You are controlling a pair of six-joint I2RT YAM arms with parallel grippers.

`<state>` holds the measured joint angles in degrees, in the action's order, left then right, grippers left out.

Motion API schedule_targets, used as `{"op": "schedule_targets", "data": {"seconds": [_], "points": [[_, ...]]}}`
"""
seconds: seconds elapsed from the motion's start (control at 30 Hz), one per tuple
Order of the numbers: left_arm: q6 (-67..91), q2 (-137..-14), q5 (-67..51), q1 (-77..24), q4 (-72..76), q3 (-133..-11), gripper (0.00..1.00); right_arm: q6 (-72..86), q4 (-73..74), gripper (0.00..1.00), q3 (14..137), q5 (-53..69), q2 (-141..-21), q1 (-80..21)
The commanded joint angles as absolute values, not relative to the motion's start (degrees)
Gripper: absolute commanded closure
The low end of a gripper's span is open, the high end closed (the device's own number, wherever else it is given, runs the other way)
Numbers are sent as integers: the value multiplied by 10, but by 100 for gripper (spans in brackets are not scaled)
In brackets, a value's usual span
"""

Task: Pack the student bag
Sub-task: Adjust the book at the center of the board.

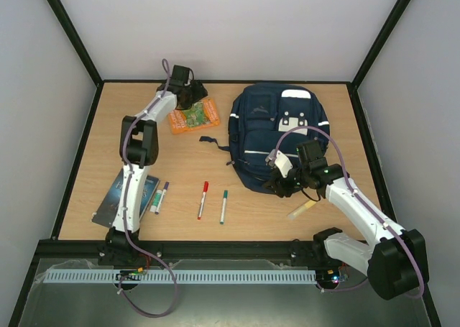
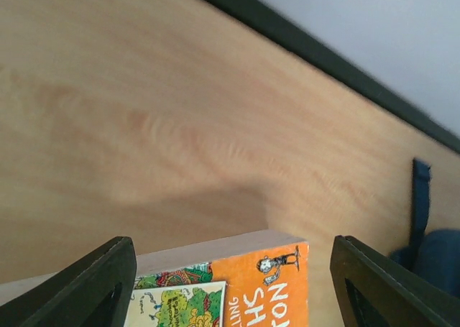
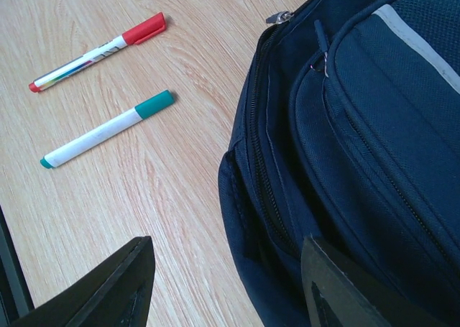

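Observation:
The student bag (image 1: 277, 133), a large navy backpack with white patches, lies flat at the back right of the table, its zips shut. My right gripper (image 1: 282, 185) is at its near edge. In the right wrist view the gripper (image 3: 230, 291) is open and astride the bag's (image 3: 359, 126) lower corner, one finger over the fabric, the other over bare wood. My left gripper (image 1: 188, 95) hangs over an orange book (image 1: 195, 115) at the back. Seen from the left wrist, it (image 2: 230, 284) stands open around the book's (image 2: 251, 284) end, with a gap at the right finger.
A red marker (image 1: 203, 200), a green marker (image 1: 223, 205) and a purple marker (image 1: 161, 196) lie near the front edge. A blue book (image 1: 118, 199) rests under the left arm. A yellow stick (image 1: 302, 210) lies by the right arm. Black frame rails border the table.

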<state>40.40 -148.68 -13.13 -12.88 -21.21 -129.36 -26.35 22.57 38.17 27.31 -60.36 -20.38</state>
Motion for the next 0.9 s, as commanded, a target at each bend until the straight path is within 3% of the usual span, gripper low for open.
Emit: {"op": "schedule_targets", "data": {"seconds": [0.0,0.33,0.5,0.7,0.87], "points": [[378,-1470,-110,-144,-357,-1185,23,-263,241,44,381,289,-600,-207],[346,-1334,-83,-153,-280,-942,26,-260,247,44,380,302,-586,-207],[331,-1231,-69,-147,-240,-897,22,-258,243,45,387,316,-587,-207],[299,-1147,-23,-143,-305,-886,19,-227,243,49,449,304,-626,-221],[328,-1049,-43,-139,-276,-763,19,-181,210,49,523,292,-698,-245]]}}
